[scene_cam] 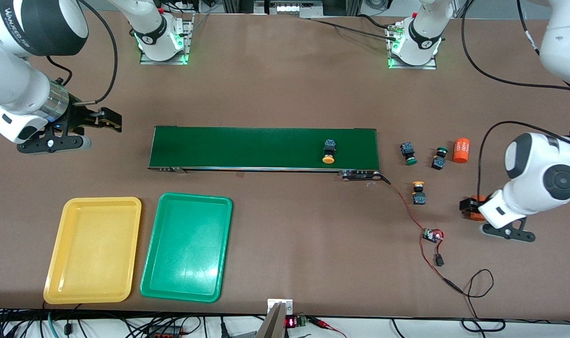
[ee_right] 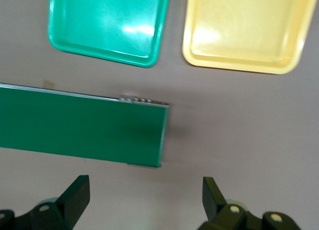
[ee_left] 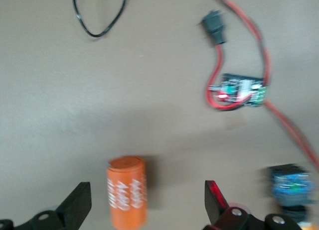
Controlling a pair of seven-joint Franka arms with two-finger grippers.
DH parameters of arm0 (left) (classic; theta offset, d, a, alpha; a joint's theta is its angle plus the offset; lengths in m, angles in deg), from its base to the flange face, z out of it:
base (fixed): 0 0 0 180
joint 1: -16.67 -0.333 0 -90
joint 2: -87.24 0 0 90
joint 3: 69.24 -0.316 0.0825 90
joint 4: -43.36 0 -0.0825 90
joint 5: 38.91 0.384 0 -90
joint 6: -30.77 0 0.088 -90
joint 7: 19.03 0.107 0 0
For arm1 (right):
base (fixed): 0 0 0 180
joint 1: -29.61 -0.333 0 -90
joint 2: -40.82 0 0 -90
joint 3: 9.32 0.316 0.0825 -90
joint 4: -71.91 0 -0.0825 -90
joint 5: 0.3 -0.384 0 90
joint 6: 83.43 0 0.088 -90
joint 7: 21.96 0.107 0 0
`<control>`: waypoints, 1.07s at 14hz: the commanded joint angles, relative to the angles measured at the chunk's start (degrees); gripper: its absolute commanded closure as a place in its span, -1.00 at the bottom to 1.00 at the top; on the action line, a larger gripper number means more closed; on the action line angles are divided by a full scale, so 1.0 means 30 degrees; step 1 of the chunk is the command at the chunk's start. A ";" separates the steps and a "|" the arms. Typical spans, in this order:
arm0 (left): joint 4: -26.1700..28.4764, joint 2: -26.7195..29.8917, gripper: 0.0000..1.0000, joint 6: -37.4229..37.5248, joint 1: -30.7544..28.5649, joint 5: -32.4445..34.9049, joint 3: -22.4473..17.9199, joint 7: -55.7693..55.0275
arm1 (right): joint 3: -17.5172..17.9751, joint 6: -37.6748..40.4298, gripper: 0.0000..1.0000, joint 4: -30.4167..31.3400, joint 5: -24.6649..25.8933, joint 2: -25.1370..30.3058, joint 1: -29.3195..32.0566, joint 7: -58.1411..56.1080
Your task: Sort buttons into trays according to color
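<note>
Front view: 1 small, light, rigid yellow-capped plastic push-button (scene_cam: 329, 151) rides the long dark-green conveyor belt (scene_cam: 247, 148); I'd pinch its body. My left gripper (ee_left: 144, 202) and right gripper (ee_right: 144, 197) gape empty.

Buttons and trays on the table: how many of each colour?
Yellow buttons: 2
Green buttons: 2
Yellow tray: 1
Green tray: 1
Total: 6

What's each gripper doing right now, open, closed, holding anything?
Left gripper: open, empty, over an orange cylinder lying on the table.
Right gripper: open, empty, over bare table near the conveyor belt end.
</note>
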 commanded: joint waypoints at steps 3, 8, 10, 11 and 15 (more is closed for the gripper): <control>-0.0050 -0.1883 -1.00 -0.1231 -0.1671 0.0296 0.0334 0.3632 | 0.0532 -0.5502 -1.00 0.8468 -0.0594 0.5098 -0.0021 0.0294; 0.0451 -0.2648 0.53 -0.1262 -0.2230 0.0266 0.0510 0.3693 | 0.5242 -0.7823 -1.00 0.9977 -0.0652 0.5257 0.0183 0.5938; 0.0392 -0.2328 0.66 -0.0913 -0.2201 0.0267 0.0946 0.4390 | 0.6625 -0.8759 -1.00 0.9977 -0.0623 0.4467 0.0156 0.7553; 0.0276 -0.2036 0.68 0.0221 -0.2317 0.0266 0.1906 0.4599 | 0.7152 -0.9344 -1.00 0.9919 -0.0623 0.3969 0.0126 0.7909; -0.0604 -0.1974 0.66 0.6255 -0.3166 0.0325 0.7409 0.6115 | 0.7803 -1.1076 -1.00 0.9656 -0.0565 0.2416 -0.0486 0.9697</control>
